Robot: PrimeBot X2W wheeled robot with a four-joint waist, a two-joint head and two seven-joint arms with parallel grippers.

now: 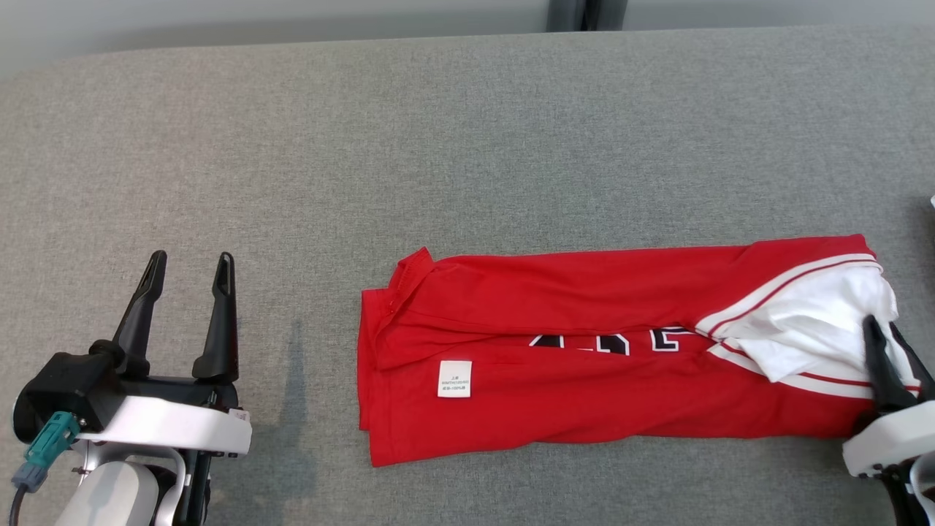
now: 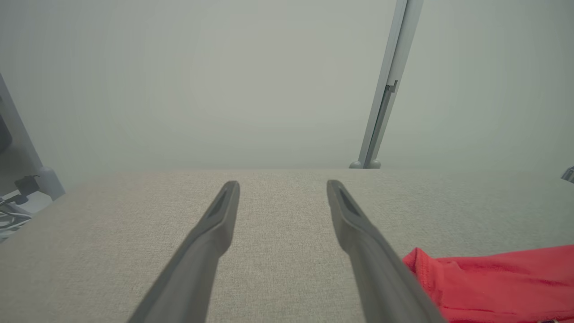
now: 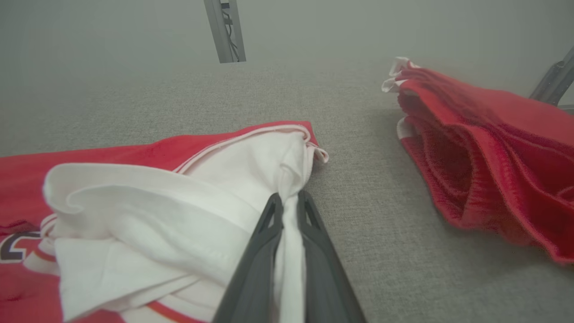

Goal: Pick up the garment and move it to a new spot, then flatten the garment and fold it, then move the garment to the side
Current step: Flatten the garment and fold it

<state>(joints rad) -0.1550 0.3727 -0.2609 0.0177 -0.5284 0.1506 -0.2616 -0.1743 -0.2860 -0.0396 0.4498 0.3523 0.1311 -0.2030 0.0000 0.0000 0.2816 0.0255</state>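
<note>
The garment (image 1: 584, 351) is a red shirt with white sleeves and dark lettering, lying folded lengthwise on the grey table (image 1: 467, 146). My right gripper (image 1: 884, 329) is at its right end, shut on the white sleeve fabric (image 3: 251, 179); in the right wrist view the right gripper (image 3: 287, 199) pinches a white fold between its two fingers. My left gripper (image 1: 191, 257) stands open to the left of the garment, apart from it, with nothing between its fingers. In the left wrist view the left gripper (image 2: 283, 185) points across bare table, the garment's red edge (image 2: 493, 282) at the lower right.
A second red cloth (image 3: 489, 148) lies bunched on the table to the right of the held end. A metal post (image 2: 385, 85) stands beyond the table's far edge. A white care label (image 1: 454, 379) lies on the garment's front left part.
</note>
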